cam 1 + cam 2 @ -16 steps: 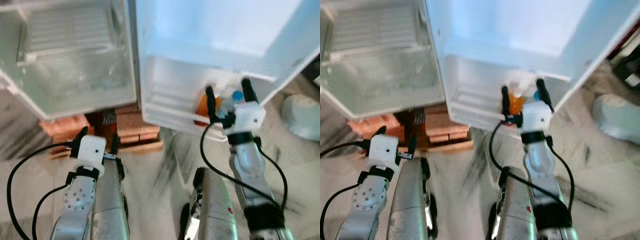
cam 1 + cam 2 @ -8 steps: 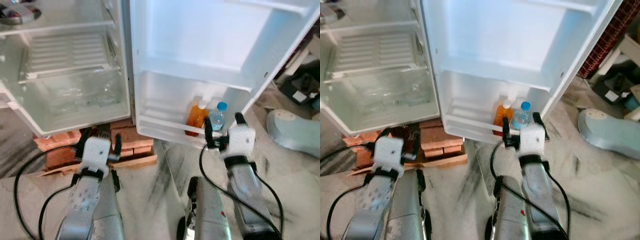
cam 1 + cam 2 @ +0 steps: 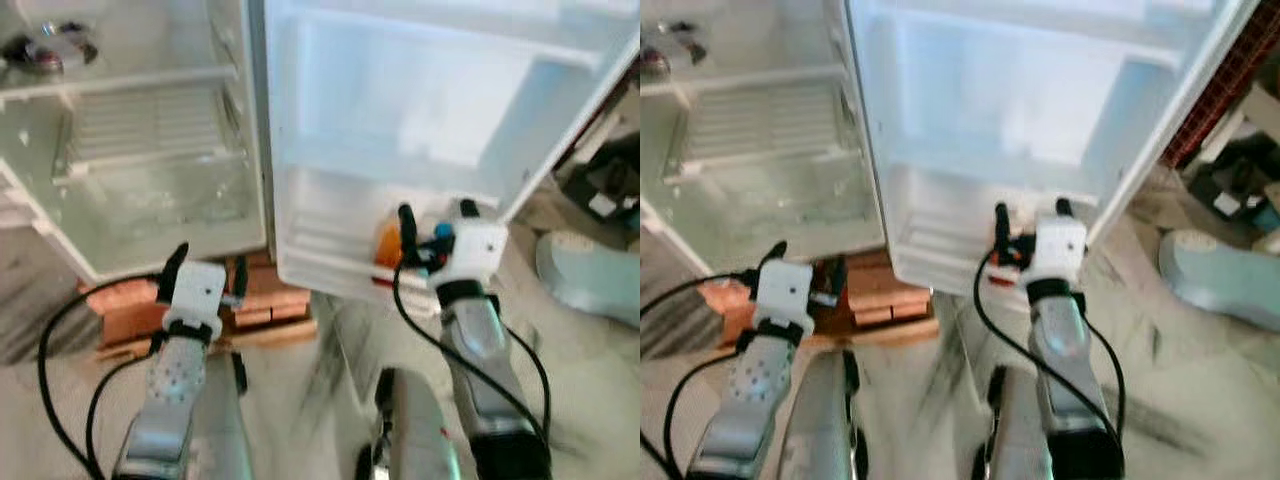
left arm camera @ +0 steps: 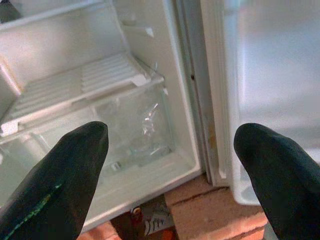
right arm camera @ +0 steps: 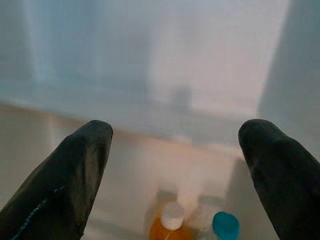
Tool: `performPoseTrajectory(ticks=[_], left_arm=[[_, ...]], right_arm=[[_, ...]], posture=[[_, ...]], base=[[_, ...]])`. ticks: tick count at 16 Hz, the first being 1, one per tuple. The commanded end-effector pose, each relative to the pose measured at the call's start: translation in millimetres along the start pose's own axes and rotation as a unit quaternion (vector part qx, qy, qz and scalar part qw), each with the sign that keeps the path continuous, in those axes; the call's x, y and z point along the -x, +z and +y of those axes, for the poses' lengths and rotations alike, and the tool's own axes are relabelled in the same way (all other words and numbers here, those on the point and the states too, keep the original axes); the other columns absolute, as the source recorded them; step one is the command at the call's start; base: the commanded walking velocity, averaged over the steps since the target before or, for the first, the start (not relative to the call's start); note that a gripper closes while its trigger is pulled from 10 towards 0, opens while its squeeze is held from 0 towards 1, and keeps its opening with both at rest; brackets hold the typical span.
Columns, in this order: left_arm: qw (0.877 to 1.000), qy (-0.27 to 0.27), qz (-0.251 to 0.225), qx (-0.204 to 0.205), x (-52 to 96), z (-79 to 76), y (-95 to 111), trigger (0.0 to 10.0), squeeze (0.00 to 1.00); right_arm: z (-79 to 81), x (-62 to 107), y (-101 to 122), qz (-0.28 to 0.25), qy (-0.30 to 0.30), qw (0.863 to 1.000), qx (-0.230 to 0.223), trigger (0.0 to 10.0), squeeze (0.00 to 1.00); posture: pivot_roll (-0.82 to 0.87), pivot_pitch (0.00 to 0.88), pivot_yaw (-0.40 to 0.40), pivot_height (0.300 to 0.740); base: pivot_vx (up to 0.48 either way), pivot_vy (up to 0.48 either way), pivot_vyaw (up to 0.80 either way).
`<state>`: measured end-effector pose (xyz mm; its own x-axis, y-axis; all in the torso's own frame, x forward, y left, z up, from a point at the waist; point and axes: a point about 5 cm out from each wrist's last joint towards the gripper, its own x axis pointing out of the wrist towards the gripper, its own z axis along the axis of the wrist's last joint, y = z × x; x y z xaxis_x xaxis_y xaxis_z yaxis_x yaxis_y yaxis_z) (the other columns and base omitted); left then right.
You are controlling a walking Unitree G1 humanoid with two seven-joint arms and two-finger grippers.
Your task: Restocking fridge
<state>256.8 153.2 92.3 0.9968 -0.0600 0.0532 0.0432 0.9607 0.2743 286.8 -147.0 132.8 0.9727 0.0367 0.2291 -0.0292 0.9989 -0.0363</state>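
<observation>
The fridge stands open, and its door [image 3: 400,120] has a low shelf [image 3: 320,270]. On that shelf stand an orange bottle [image 3: 386,243] with a white cap and a clear bottle with a blue cap [image 3: 441,232]. My right gripper [image 3: 436,210] is open right in front of them with nothing between its fingers. In the right wrist view the orange bottle [image 5: 172,225] and the blue cap [image 5: 224,224] lie below the open gripper [image 5: 177,127]. My left gripper [image 3: 208,262] is open and empty, low before the fridge body; in its wrist view the gripper [image 4: 172,134] faces the crisper drawer [image 4: 135,130].
The fridge rests on red bricks [image 3: 130,320]. A small dark item [image 3: 55,50] sits on an upper shelf inside. A pale grey-blue object [image 3: 590,275] lies on the floor at the right, with dark clutter [image 3: 610,170] behind it. The marbled floor lies below.
The whole view has shifted and blurred as the camera moved. My right gripper stands higher against the door shelf than half a second ago, now partly covering the bottles. Both grippers stay open.
</observation>
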Motion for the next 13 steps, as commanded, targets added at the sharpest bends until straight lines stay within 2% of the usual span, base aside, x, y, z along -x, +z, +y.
performPoseTrajectory(ticks=[1, 5, 8, 13], left_arm=[[1.000, -0.002, -0.005, 0.002, 0.8, -3.7, 1.6, 10.0, 0.00], [1.000, -0.003, 0.003, 0.005, 7.6, -3.9, -3.0, 10.0, 0.00], [0.999, 0.018, 0.029, -0.003, 10.3, -3.9, -10.6, 10.0, 0.00], [0.999, 0.020, 0.031, -0.004, 12.3, -5.9, -10.8, 10.0, 0.00]], right_arm=[[-7.1, 1.4, 7.1, -0.009, -0.006, 1.000, 0.002, 10.0, 0.00], [-16.9, 19.1, 4.7, 0.008, -0.011, 1.000, 0.009, 10.0, 0.00], [-16.6, 31.4, -4.5, 0.047, -0.020, 0.999, -0.019, 10.0, 0.00], [-12.5, 33.9, -5.5, 0.059, -0.008, 0.998, -0.024, 10.0, 0.00]], posture=[[0.13, 0.053, -0.057, 0.652], [0.13, 0.056, -0.057, 0.706], [0.12, 0.065, -0.054, 0.740], [0.13, 0.072, -0.062, 0.740]], base=[[0.000, 0.000, 0.00], [0.000, 0.000, 0.00], [0.000, 0.000, 0.00], [0.000, 0.000, 0.00]])
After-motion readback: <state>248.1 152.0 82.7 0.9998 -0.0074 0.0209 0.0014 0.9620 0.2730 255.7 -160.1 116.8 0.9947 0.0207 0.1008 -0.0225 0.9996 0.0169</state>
